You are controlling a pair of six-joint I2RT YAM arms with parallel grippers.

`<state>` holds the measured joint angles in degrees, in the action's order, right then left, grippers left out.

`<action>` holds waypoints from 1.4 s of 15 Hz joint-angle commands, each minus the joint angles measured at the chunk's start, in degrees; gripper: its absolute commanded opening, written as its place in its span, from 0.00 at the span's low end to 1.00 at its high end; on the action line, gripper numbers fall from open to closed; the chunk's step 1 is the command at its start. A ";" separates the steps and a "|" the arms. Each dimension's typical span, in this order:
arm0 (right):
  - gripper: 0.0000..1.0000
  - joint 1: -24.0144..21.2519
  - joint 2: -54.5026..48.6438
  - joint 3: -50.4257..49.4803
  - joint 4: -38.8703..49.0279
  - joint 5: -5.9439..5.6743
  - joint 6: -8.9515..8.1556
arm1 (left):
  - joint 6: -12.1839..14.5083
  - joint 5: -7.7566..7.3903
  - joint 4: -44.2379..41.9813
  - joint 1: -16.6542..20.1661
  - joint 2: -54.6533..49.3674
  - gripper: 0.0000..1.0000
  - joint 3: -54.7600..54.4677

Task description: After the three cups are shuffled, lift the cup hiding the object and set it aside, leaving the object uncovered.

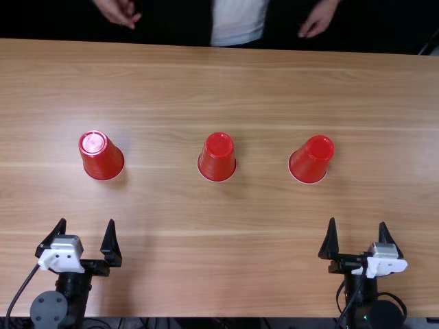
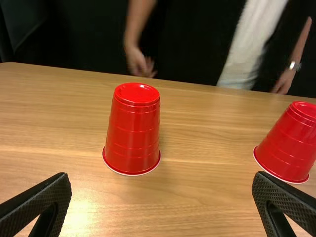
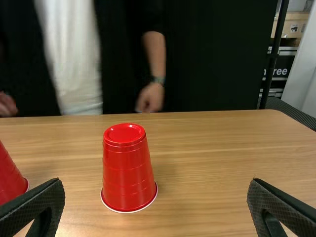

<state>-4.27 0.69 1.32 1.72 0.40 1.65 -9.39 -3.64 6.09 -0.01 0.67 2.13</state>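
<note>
Three red cups stand upside down in a row across the table's middle: the left cup [image 1: 101, 155] [image 2: 132, 129], the middle cup [image 1: 217, 157] [image 2: 290, 142] [image 3: 9, 177] and the right cup [image 1: 312, 158] [image 3: 127, 168]. No ball shows. My left gripper [image 1: 85, 235] [image 2: 163, 210] is open near the front edge, in line with the left cup and well short of it. My right gripper [image 1: 357, 236] [image 3: 158, 210] is open near the front edge, in front of the right cup, also apart from it.
A person stands across the table with both hands [image 1: 118, 11] [image 1: 317, 22] back past the far edge, touching no cup. Bare wood lies between the grippers and the cups and beyond the row.
</note>
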 commanded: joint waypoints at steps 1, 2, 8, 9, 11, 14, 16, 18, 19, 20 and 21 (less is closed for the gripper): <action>1.00 -0.12 -0.69 -0.53 0.44 -0.30 0.14 | -0.10 -0.69 0.45 -0.34 -0.67 1.00 -2.13; 1.00 -0.12 -0.69 -0.53 0.44 -0.30 0.04 | -0.10 -0.69 0.45 -0.34 -0.67 1.00 -2.13; 1.00 -0.03 -0.69 -0.53 0.44 -0.30 0.14 | 0.00 -1.21 0.35 -0.43 -0.67 1.00 -2.13; 1.00 -0.12 -0.69 -0.53 0.44 -0.30 0.04 | 0.00 -1.11 0.35 -0.43 -0.67 1.00 -2.13; 1.00 -0.03 -0.69 -0.71 0.12 -0.09 0.14 | 0.11 -1.74 0.35 -0.43 -0.67 1.00 -2.13; 1.00 -0.39 -0.69 0.00 0.65 0.02 0.35 | 3.90 -3.43 0.14 -0.52 -0.67 1.00 -2.13; 1.00 -0.47 -0.69 2.37 0.44 -0.19 0.56 | 8.65 -3.85 0.24 -0.52 -0.67 1.00 -2.13; 1.00 -0.56 -0.69 6.06 0.02 -0.40 0.56 | 9.39 -3.74 1.08 -0.34 -0.67 1.00 3.67; 1.00 -0.56 -0.69 8.17 -0.09 -0.30 0.67 | 9.49 -3.64 1.61 -0.16 -0.32 1.00 6.57; 1.00 -0.47 -0.69 10.98 -0.51 -0.30 0.56 | 9.49 -3.22 1.93 0.10 2.59 1.00 10.00; 1.00 -0.56 0.54 13.71 -2.20 -0.51 0.56 | 9.49 -2.69 3.09 0.54 6.10 1.00 14.39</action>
<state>-4.27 0.91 12.80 -0.80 0.38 1.87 -1.10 -6.22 9.63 0.08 5.65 13.74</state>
